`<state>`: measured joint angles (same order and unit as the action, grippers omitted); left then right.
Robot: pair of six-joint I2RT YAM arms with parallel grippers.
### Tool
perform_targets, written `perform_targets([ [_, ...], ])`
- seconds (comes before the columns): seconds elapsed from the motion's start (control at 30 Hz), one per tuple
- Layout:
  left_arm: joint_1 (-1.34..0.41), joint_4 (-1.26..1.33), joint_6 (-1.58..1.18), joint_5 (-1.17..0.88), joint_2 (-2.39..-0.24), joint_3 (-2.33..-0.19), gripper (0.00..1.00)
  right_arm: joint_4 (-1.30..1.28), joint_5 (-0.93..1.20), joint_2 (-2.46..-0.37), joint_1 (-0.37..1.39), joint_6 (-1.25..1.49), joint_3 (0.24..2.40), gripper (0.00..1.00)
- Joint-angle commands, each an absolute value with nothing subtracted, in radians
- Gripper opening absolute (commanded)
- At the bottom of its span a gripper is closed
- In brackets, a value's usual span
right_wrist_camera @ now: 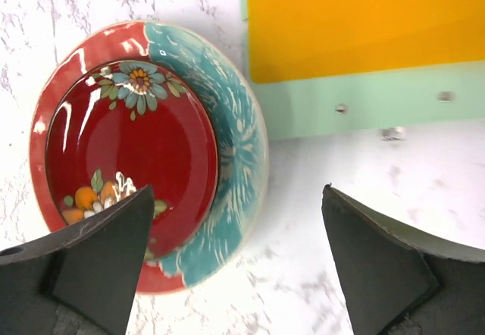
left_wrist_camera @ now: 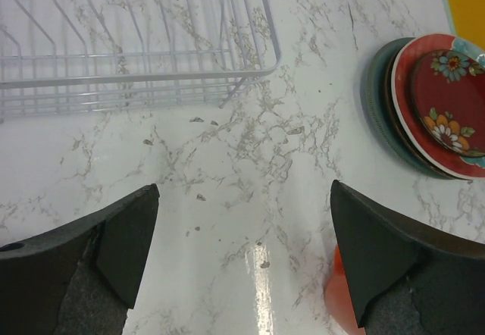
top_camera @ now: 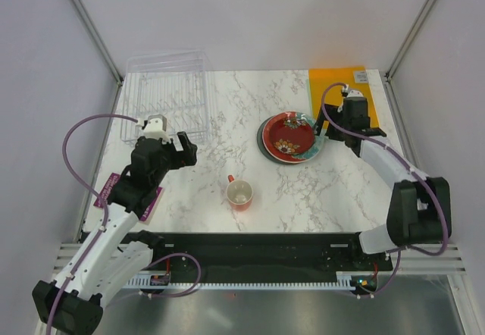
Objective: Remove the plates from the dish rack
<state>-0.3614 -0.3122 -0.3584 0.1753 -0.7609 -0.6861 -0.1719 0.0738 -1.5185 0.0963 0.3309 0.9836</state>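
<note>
The plates (top_camera: pixel 292 138) lie in one stack on the marble table, right of centre, with a red floral plate (right_wrist_camera: pixel 125 142) on top and darker teal rims (left_wrist_camera: pixel 377 100) beneath. The dish rack (top_camera: pixel 167 92), clear plastic with a white wire grid (left_wrist_camera: pixel 136 47), stands at the far left and holds no plates. My left gripper (top_camera: pixel 187 151) is open and empty above bare table (left_wrist_camera: pixel 242 252), between the rack and the mug. My right gripper (top_camera: pixel 322 128) is open and empty just right of the stack, and its left finger (right_wrist_camera: pixel 98 259) overlaps the stack's rim in the right wrist view.
A small red mug (top_camera: pixel 240 192) stands upright near the table's middle front, close to my left gripper's right finger (left_wrist_camera: pixel 379 259). A flat orange sheet (top_camera: pixel 337 85) on a mint-green board (right_wrist_camera: pixel 379 100) lies at the back right, beside the plates.
</note>
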Motion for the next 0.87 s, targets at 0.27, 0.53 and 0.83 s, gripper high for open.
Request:
perform_targets([
  [0.27, -0.364, -0.218, -0.215, 0.265, -0.738, -0.713, 1.00, -0.250, -0.339, -0.951, 0.360, 0.144, 0.859, 0.98],
  [0.53, -0.362, -0.210, -0.242, 0.319, -0.836, -0.747, 1.00, -0.229, -0.483, -0.842, 0.368, 0.143, 0.792, 0.98],
  [0.83, -0.364, -0.040, -0.164, 0.348, -0.795, -0.678, 1.00, -0.154, -0.489, -0.712, 0.370, 0.140, 0.724, 0.98],
])
